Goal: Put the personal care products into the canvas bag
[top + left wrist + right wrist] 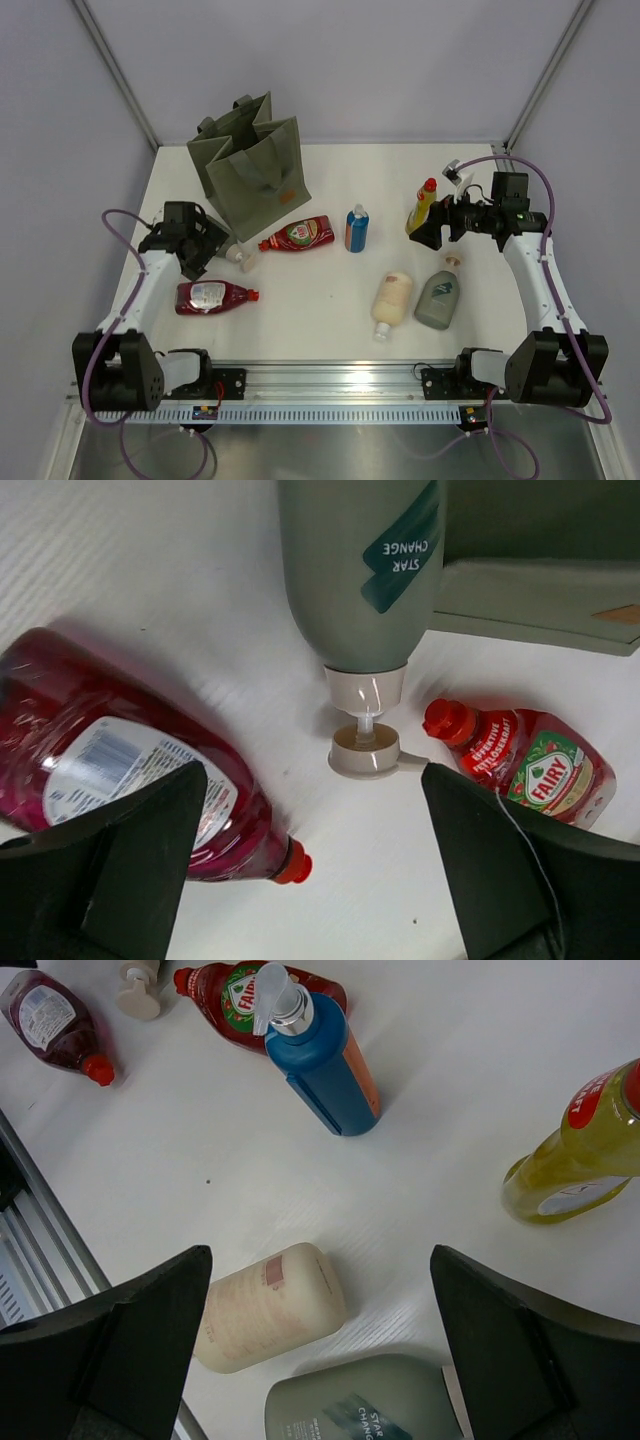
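The olive canvas bag (pixel 250 165) stands upright at the back left, and its lower front shows in the left wrist view (pixel 540 600). My left gripper (pixel 205 250) hovers open, holding nothing, over a lying grey-green bottle (pixel 360 570) with a beige pump (pixel 365 750). One dark red bottle (pixel 120 760) lies in front of it, a second (pixel 530 765) to its right. My right gripper (pixel 435 232) is open and empty above a cream bottle (pixel 270 1310) and a second grey-green bottle (pixel 360 1405). A blue bottle (pixel 325 1060) and a yellow bottle (pixel 575 1160) stand nearby.
The bottles are spread over the white table (pixel 330 275), which has grey walls on three sides. A metal rail (pixel 330 385) with both arm bases runs along the near edge. The bag's mouth faces up, with one strap handle at the front and one at the back.
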### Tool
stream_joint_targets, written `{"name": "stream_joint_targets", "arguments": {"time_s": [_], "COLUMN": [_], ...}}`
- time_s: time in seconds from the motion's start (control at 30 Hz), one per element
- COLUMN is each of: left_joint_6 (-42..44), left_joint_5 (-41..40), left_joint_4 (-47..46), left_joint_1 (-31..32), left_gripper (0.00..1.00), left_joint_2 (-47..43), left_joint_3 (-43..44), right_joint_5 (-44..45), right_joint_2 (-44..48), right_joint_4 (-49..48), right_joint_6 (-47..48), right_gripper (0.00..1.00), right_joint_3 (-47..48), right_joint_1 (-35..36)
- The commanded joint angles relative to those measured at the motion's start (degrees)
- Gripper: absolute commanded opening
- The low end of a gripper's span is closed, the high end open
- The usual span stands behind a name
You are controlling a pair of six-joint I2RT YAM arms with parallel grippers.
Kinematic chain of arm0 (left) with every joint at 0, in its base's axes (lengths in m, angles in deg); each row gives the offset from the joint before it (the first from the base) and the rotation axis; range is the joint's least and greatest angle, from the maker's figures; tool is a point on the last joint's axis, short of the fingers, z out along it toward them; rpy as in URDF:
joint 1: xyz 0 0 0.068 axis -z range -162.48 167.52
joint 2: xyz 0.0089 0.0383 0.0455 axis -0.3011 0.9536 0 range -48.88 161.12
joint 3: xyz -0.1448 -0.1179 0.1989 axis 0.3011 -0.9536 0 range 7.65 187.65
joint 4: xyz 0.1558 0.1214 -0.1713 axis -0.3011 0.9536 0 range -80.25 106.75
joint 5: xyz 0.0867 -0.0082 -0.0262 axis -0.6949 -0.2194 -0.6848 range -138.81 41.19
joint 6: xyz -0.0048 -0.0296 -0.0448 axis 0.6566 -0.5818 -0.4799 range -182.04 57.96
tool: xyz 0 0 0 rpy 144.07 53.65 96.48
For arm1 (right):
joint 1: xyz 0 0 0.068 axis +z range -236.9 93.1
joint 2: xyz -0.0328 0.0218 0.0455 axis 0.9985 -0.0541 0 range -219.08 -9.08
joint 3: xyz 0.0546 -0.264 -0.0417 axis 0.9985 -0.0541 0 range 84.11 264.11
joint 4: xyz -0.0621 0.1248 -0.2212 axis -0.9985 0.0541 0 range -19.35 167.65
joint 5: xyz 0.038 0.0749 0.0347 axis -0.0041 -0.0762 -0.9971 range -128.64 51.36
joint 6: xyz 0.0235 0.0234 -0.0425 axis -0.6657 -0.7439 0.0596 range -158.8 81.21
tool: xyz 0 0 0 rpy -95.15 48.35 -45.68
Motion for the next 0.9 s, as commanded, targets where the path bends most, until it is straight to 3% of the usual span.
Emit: {"name": "stream_joint_targets", "arguments": {"time_s": [0.0,0.3,0.5,0.73,0.87], "left_joint_6": [1.5,7.8,12.7,13.8,11.2], "left_joint_5": [6.7,15.8,17.0,13.8,11.5], "left_joint_4": [-9.5,-20.5,-21.1,-19.3,-21.7], "left_joint_1": [-2.1,-3.3,-3.4,-3.4,-3.3], "left_gripper": [0.92,0.91,0.89,0.86,0.79], "left_joint_2": [7.5,12.5,16.5,21.3,23.2], "left_joint_3": [3.3,-1.2,-0.4,1.5,-0.2], "right_joint_5": [-2.7,-5.5,-5.9,-6.6,-7.2], "right_joint_2": [0.3,0.9,0.1,0.7,0.3], "right_joint_4": [-3.1,-2.8,-1.3,-0.8,-0.6], "right_joint_6": [1.6,3.3,4.8,5.3,5.5], "right_gripper": [1.00,0.99,1.00,1.00,0.99], "right_joint_3": [-0.1,-1.5,-1.0,-1.1,-0.9], "right_joint_1": [0.1,0.1,0.0,0.1,0.1]}}
